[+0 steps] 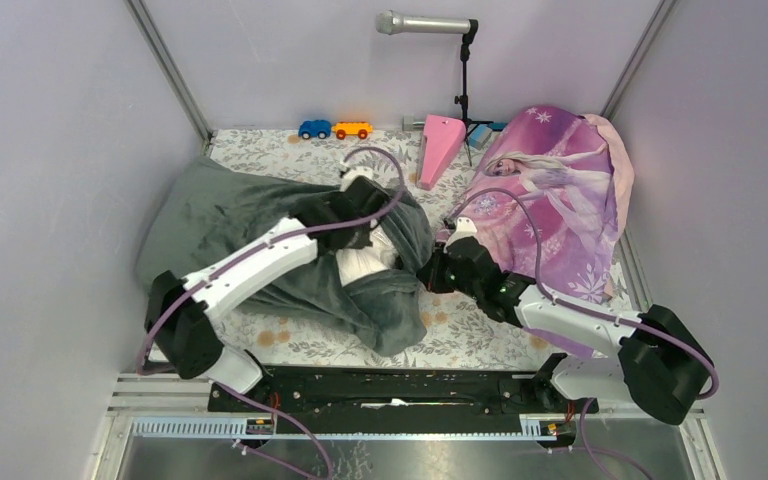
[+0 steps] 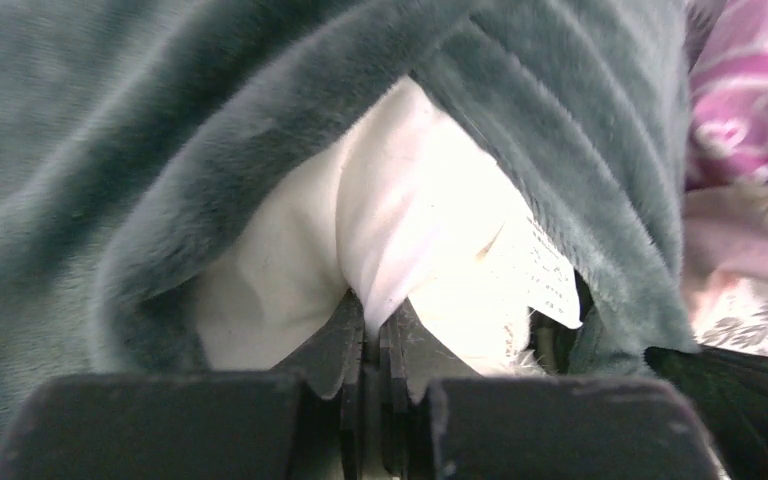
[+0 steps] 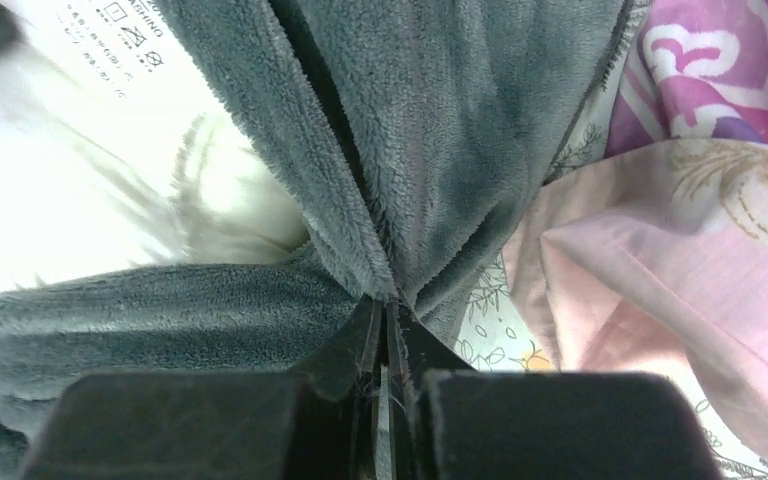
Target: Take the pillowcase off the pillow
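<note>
Your pillowcase [image 1: 220, 215] lies heaped over the left half of the counter [image 1: 480, 335], from the left edge to the middle, where its mouth gapes. The pillow [image 1: 365, 265] shows only as a white bulge at that mouth; the rest is hidden inside, and your left arm crosses over it. Your left claw [image 2: 372, 320] is clamped on a pinch of the pillow's white cloth, near a printed label [image 2: 545, 275] too small to read. Your right claw [image 3: 385, 315] is clamped on a fold of the pillowcase, just beside the pillow. A princess-print cloth [image 1: 560, 200] fills the far right corner, close to that claw. Two toy cars [image 1: 333, 129] and a pink wedge [image 1: 440, 148] sit at the far edge, with a microphone [image 1: 425, 23] above. Walls close in on three sides; bare counter shows along the near edge.
</note>
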Controlling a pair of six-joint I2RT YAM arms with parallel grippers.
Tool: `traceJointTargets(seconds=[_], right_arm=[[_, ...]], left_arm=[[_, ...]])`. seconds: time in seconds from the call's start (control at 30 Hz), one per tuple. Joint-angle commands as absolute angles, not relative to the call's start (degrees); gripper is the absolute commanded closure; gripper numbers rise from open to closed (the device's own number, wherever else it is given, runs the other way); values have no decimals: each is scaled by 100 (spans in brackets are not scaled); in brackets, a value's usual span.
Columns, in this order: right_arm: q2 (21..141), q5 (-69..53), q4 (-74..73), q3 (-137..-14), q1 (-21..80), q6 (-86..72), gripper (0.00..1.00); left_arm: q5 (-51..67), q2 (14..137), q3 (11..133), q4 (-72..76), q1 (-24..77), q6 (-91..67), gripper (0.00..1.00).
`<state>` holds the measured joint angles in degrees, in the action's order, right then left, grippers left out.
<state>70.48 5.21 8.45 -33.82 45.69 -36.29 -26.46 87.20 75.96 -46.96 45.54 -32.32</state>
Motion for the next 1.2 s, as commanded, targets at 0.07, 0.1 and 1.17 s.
traceJointTargets(seconds=[0.07,0.1,1.17], right_arm=[[7469,1007,36,-3329,4288,-3474,94],[7516,826,35,-3391,4214,-3394,89],[7809,-1505,-110,-6204,4940,-2328,19]], left_arm=[[-2539,7438,8068,-4053,3614,-2885,100],[-2433,7316,8012,-3929,3537,-2863,100],[-932,7376,6664,-2694,3516,-3084,100]])
